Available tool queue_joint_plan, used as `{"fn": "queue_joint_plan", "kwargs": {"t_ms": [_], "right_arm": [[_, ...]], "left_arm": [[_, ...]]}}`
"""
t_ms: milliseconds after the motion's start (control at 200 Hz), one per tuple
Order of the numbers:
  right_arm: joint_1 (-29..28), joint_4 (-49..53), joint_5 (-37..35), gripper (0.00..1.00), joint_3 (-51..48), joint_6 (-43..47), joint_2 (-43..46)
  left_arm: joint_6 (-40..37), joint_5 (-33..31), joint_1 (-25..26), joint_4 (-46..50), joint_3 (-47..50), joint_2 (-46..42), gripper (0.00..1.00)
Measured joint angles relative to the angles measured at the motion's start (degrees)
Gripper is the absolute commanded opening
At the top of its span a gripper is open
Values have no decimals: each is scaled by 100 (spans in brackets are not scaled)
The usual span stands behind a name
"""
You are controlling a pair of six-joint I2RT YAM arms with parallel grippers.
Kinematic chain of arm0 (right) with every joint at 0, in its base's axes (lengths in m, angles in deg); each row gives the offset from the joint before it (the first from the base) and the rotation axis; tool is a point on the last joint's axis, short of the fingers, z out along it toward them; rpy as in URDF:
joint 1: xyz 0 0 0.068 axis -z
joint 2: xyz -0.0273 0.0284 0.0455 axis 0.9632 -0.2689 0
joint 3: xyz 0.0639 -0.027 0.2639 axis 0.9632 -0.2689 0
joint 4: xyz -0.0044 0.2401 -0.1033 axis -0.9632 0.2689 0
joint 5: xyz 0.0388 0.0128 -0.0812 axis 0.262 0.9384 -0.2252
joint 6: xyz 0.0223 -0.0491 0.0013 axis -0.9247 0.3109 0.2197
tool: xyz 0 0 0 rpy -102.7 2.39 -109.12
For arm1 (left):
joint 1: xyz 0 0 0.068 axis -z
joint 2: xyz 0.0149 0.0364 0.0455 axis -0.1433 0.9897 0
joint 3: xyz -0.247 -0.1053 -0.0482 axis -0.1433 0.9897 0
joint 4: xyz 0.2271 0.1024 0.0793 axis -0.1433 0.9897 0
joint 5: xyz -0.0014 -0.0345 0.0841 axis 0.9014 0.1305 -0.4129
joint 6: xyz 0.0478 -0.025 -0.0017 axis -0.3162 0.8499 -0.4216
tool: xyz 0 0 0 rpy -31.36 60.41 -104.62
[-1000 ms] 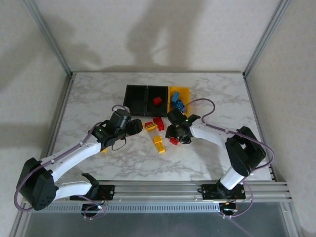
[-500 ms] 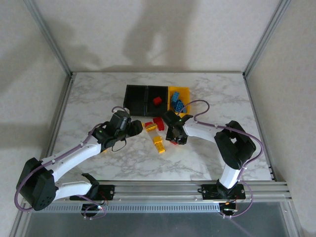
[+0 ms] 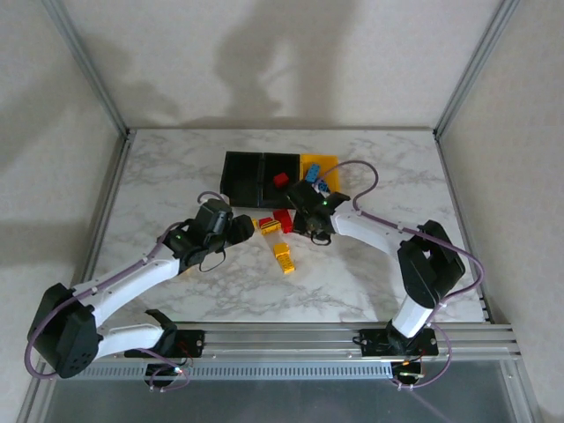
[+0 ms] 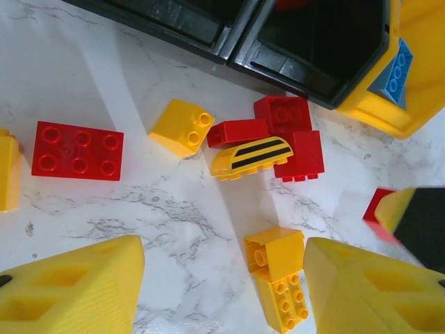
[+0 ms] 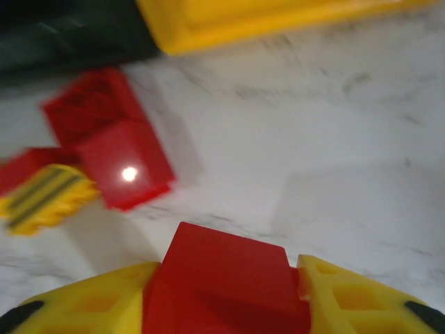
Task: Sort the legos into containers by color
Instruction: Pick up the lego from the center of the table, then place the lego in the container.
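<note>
Since a second ago the right gripper [image 5: 226, 296] has swung from the loose pile to just beside the joined black and yellow plastic bins [image 3: 231, 176], clamping a small red plastic brick [image 5: 226, 268]. Left gripper [image 4: 222, 292] hovers half-open above scattered red and yellow bricks [image 4: 76, 149]; the white marble surface [image 3: 176, 167] left of them lies open.

The top external camera looks down from high above the near edge over the whole table [image 3: 176, 167]. Both wrist cameras hang close over it, the right closest; all three share the striped yellow brick [image 4: 252, 157].
</note>
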Motion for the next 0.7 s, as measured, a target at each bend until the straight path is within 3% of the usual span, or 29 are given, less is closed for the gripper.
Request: {"fn": "queue_joint_plan", "kwargs": {"t_ms": [200, 701], "right_arm": [[160, 52, -63, 39, 1156, 424, -369], [619, 127, 98, 41, 3823, 1137, -2599]], "left_arm": [[199, -118, -44, 87, 146, -363, 63], [393, -256, -321, 382, 424, -857, 63]]}}
